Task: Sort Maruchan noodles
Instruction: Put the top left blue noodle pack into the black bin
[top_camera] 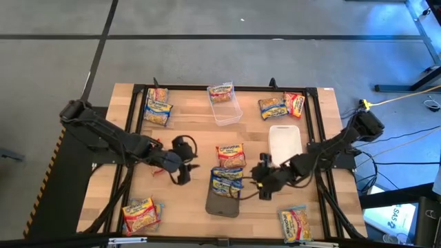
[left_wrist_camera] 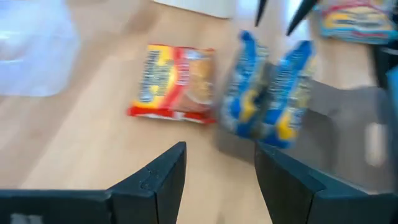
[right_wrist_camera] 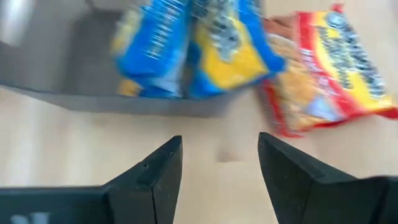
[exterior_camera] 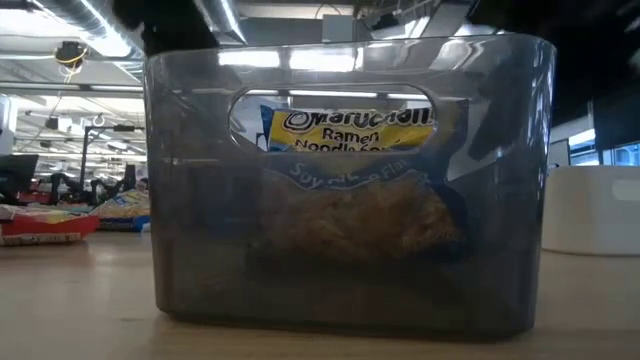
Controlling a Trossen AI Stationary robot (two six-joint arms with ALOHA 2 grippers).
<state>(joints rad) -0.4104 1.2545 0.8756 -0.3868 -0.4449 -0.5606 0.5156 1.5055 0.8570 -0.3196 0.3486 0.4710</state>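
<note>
Two blue-banded Maruchan packets [top_camera: 227,180] stand on edge in the far end of a dark grey tray [top_camera: 222,205]; they also show in the left wrist view [left_wrist_camera: 267,93] and the right wrist view [right_wrist_camera: 193,43]. A red-banded packet [top_camera: 231,155] lies flat on the table just beyond the tray. My left gripper [top_camera: 185,172] hovers open to the left of the tray, with nothing between its fingers [left_wrist_camera: 221,180]. My right gripper [top_camera: 256,184] hovers open to the right of the tray, likewise empty [right_wrist_camera: 221,174]. The low view shows one blue packet [exterior_camera: 350,130] through the tray's handle hole.
A white tray [top_camera: 285,141] stands right of centre. A clear tub [top_camera: 227,111] at the far middle holds one packet [top_camera: 221,91]. More packets lie at the far left [top_camera: 157,107], far right [top_camera: 282,105], near left [top_camera: 141,215] and near right [top_camera: 296,224].
</note>
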